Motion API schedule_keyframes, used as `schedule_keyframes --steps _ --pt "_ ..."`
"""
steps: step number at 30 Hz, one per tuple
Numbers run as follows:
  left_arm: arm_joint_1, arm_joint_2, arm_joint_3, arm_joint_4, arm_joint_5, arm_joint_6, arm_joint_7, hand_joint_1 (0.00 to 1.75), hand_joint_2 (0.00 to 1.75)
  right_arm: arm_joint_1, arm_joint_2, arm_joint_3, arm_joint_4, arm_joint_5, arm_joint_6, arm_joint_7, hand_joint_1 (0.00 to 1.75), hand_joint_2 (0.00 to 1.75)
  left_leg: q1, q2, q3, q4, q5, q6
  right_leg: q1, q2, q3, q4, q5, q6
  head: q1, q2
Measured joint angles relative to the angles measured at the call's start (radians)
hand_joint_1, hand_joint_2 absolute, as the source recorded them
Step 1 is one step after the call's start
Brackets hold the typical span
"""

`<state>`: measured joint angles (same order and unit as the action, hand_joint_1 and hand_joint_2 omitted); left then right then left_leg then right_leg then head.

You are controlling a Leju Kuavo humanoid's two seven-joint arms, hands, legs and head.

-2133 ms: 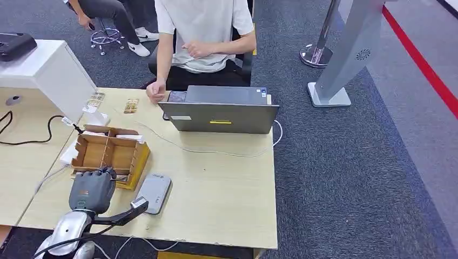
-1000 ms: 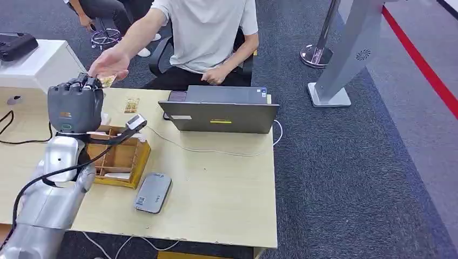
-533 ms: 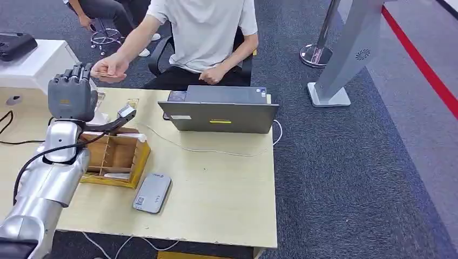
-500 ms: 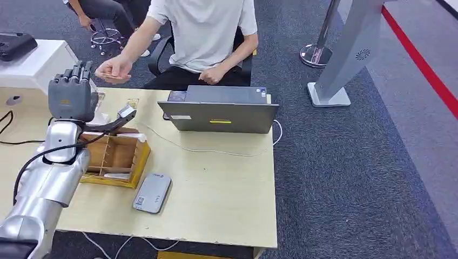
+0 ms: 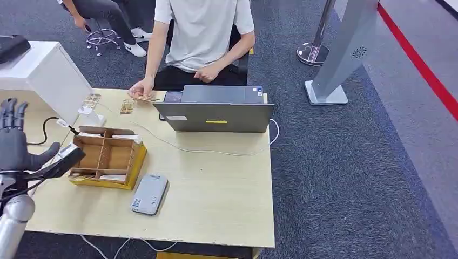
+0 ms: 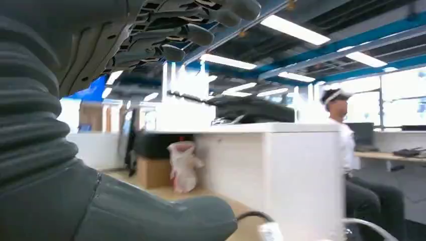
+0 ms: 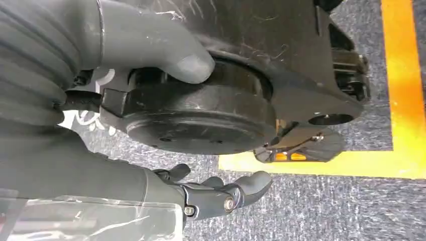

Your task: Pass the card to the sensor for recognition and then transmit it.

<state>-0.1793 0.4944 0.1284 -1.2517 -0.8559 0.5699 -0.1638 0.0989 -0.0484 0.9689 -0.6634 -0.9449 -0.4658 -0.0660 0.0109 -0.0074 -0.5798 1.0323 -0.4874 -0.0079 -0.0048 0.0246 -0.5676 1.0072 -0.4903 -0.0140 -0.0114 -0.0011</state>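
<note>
The left hand (image 5: 15, 141) is raised at the left edge of the head view, beside the counter (image 5: 216, 194), its fingers (image 5: 12, 112) spread upward and its thumb jutting toward the box (image 5: 107, 156); it holds nothing. In the left wrist view the same hand (image 6: 150, 35) has its fingers extended and apart, with a white cabinet (image 6: 281, 165) and a person (image 6: 346, 140) sitting beyond it.

The right hand (image 7: 201, 198) hangs low over dark carpet and a yellow floor line (image 7: 402, 90), fingers loosely curled and apart with nothing in them.

The card (image 5: 143, 99) lies on the far side of the counter, just left of the laptop (image 5: 216, 109), under the fingertips of the seated person's hand (image 5: 141, 87). More small cards (image 5: 126, 106) lie on the counter near it, toward the white cabinet (image 5: 51, 75).

The box, a yellow tray with cardboard dividers, sits on the left part of the counter, with a few pale cards in its compartments. Just in front of it, nearer the robot, lies the grey sensor (image 5: 149, 193), flat on the counter and apart from the box. A white cable (image 5: 216, 151) runs across the counter in front of the laptop
</note>
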Motion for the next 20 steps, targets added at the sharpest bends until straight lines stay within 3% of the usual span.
schedule_keyframes --steps 2,4,6,7,8,9,12,14,16,20 --pt "0.062 0.022 0.096 -0.02 0.047 -0.005 -0.038 0.0 1.75 0.0 0.0 0.003 -0.002 -0.015 -0.002 -0.008 0.0 1.75 0.0 -0.003 -0.001 -0.001 0.0 0.0 0.0 -0.002 0.002 0.001 -0.001 0.0 0.001 0.0" --pt "0.143 0.047 0.252 -0.026 0.219 -0.067 -0.114 0.0 1.75 0.003 -0.002 0.005 -0.005 -0.04 -0.011 -0.029 0.0 1.75 0.0 0.001 0.0 -0.001 -0.002 -0.003 0.001 0.002 0.001 0.002 -0.001 -0.001 0.004 0.0" --pt "0.166 0.059 0.486 0.02 0.411 -0.193 -0.211 0.0 1.75 0.01 -0.002 0.008 -0.007 -0.065 -0.029 -0.048 0.0 1.75 0.002 0.003 -0.001 -0.001 -0.003 -0.003 0.002 0.003 0.0 0.002 -0.001 -0.001 0.003 0.0" --pt "0.164 0.07 0.642 0.076 0.485 -0.263 -0.238 0.0 1.75 0.012 -0.002 0.008 -0.01 -0.076 -0.038 -0.057 0.0 1.75 0.003 0.006 0.0 -0.001 -0.004 -0.005 0.003 0.006 -0.002 0.001 -0.001 -0.001 0.003 0.0" --pt "0.157 0.079 0.747 0.12 0.553 -0.307 -0.239 0.0 1.75 0.013 -0.002 0.009 -0.012 -0.087 -0.043 -0.064 0.0 1.75 0.002 0.008 0.001 -0.001 -0.004 -0.005 0.003 0.007 -0.002 0.001 -0.001 -0.001 0.002 0.0" --pt "0.152 0.087 0.863 0.186 0.612 -0.325 -0.25 0.0 1.75 0.013 -0.003 0.01 -0.013 -0.098 -0.045 -0.072 0.0 1.75 0.002 0.007 0.001 -0.001 -0.004 -0.004 0.002 0.007 -0.001 0.001 -0.002 -0.002 0.0 0.0" --pt "0.156 0.082 1.087 0.338 0.669 -0.295 -0.24 0.0 1.75 0.013 -0.004 0.013 -0.014 -0.124 -0.037 -0.093 0.0 1.75 0.002 -0.003 0.001 -0.001 -0.004 -0.004 0.002 -0.002 0.002 0.001 -0.006 -0.003 -0.001 0.0" --pt "0.166 0.042 1.187 0.406 0.736 -0.275 -0.213 0.0 1.75 0.015 -0.009 0.014 -0.019 -0.142 -0.037 -0.102 0.0 1.75 0.0 -0.007 0.002 -0.001 -0.004 -0.004 0.001 -0.007 0.002 0.0 -0.008 -0.003 0.0 0.0" --pt "0.176 -0.011 1.26 0.461 0.793 -0.266 -0.232 0.0 1.75 0.024 -0.022 0.019 -0.046 -0.154 -0.049 -0.106 0.0 1.75 0.0 -0.011 0.002 -0.001 -0.005 -0.003 0.0 -0.011 0.003 0.0 -0.009 -0.001 -0.002 0.0" --pt "0.179 -0.06 1.326 0.527 0.801 -0.26 -0.241 0.0 1.75 0.033 -0.044 0.033 -0.085 -0.165 -0.068 -0.105 0.0 1.75 0.001 -0.018 0.001 0.0 -0.005 -0.002 0.002 -0.019 0.006 -0.001 -0.009 -0.001 0.003 0.0"
